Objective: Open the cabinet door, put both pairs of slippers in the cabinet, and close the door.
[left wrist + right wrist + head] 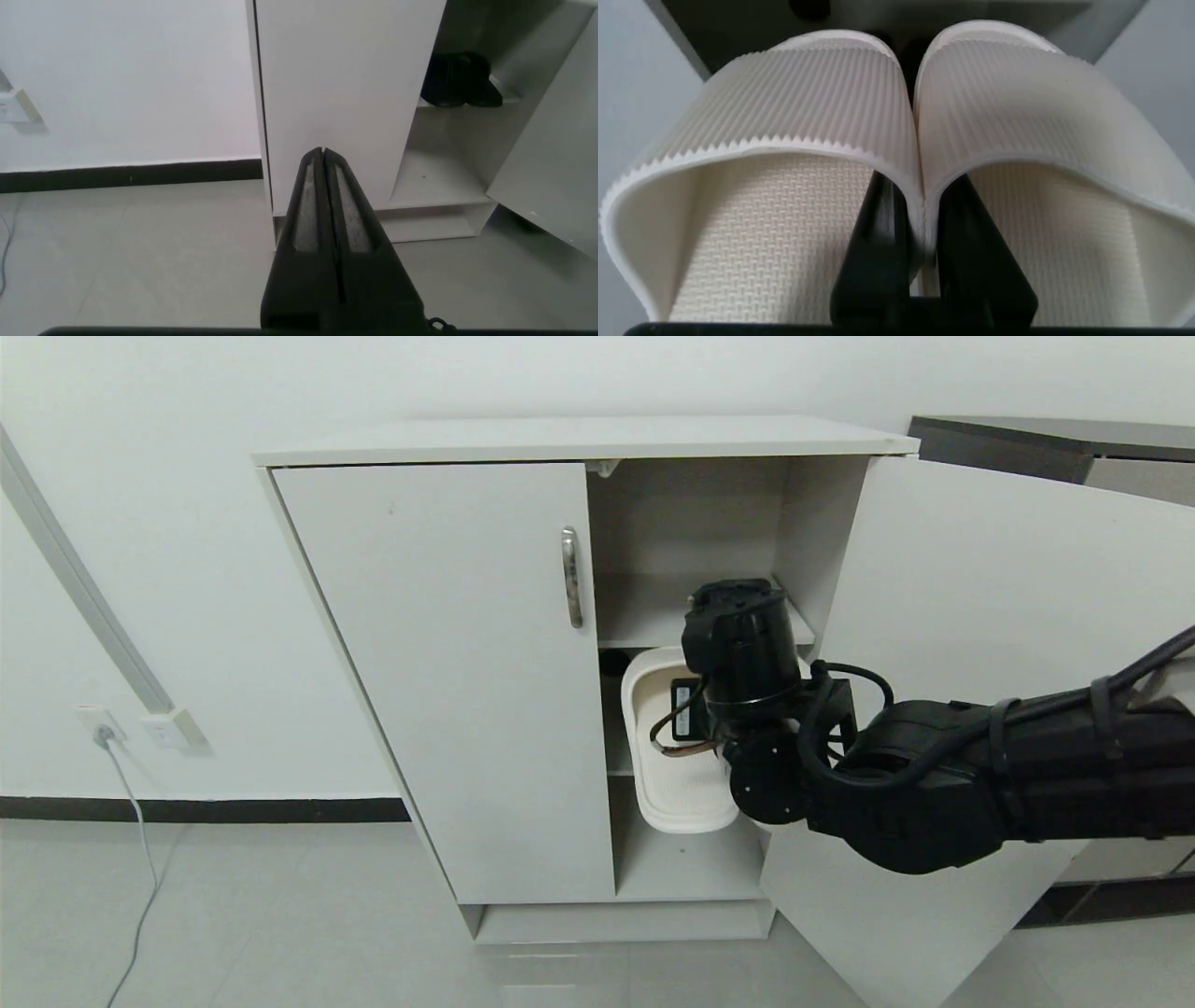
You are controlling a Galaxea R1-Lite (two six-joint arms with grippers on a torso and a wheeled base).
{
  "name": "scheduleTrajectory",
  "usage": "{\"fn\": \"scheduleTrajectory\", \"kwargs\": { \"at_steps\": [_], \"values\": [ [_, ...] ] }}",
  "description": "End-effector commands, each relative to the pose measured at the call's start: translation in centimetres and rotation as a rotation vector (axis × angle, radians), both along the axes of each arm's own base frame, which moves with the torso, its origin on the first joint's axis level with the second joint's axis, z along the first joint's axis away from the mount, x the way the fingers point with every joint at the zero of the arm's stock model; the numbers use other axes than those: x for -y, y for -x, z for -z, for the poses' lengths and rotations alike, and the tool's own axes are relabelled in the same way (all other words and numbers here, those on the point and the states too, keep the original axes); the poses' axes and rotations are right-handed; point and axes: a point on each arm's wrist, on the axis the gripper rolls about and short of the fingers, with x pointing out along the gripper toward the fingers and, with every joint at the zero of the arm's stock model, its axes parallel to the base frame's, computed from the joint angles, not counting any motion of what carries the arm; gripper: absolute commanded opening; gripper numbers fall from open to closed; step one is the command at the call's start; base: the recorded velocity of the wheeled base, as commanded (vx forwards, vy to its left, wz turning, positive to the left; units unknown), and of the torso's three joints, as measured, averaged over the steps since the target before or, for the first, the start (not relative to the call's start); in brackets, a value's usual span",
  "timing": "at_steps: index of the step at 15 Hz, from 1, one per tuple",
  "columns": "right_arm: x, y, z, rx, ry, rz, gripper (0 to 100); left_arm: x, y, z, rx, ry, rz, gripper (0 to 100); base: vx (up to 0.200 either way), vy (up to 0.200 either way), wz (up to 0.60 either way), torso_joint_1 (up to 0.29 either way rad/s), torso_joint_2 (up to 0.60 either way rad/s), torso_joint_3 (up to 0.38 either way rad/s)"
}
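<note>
Right tool [922, 224]: narrow, clamped on the pair of white slippers [785, 121]. My right wrist view shows its two dark fingers [878, 261] pinching the inner walls of both slippers together, with the ribbed straps side by side above them. From the head view, the right arm [934, 793] reaches into the open right half of the cabinet [579, 434]. There the slippers hang on end below the upper shelf [653, 635] and above the bottom board [681, 873], near the edge of the closed left door [448, 681]. I cannot tell whether they touch any shelf. The right door [980, 597] stands swung wide open, behind the arm as the head camera sees it. The left door's metal handle [571, 577] is upright along its inner edge. Left tool [322, 159]: fingers pressed together with nothing between them, held well above the floor [140, 252] and pointing toward the cabinet's closed door. The left wrist view also shows a dark shape [458, 79] at shelf level inside the open half, which I cannot identify. A wall socket [98, 721] with a cable sits on the wall well to the cabinet's left.
</note>
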Motion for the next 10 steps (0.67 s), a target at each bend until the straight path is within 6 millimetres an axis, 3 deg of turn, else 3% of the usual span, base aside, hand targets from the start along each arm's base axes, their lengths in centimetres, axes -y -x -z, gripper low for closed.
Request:
{"fn": "scheduleTrajectory", "kwargs": {
  "at_steps": [1, 5, 10],
  "values": [
    [0.06, -0.89, -0.11, 0.033, 0.002, 0.012, 0, 0.0, -0.01, 0.0, -0.001, 0.0, -0.001, 0, 0.0, 0.0, 0.0, 0.0, 0.0, 0.0],
    [-0.01, -1.47, 0.79, 0.036, 0.008, 0.02, 0, 0.0, -0.01, 0.0, -0.001, 0.0, -0.001, 0, 0.0, 0.0, 0.0, 0.0, 0.0, 0.0],
    [0.31, -1.34, 0.12, 0.047, -0.002, 0.023, 0, 0.0, -0.01, 0.0, -0.001, 0.0, -0.001, 0, 0.0, 0.0, 0.0, 0.0, 0.0, 0.0]
  ]
}}
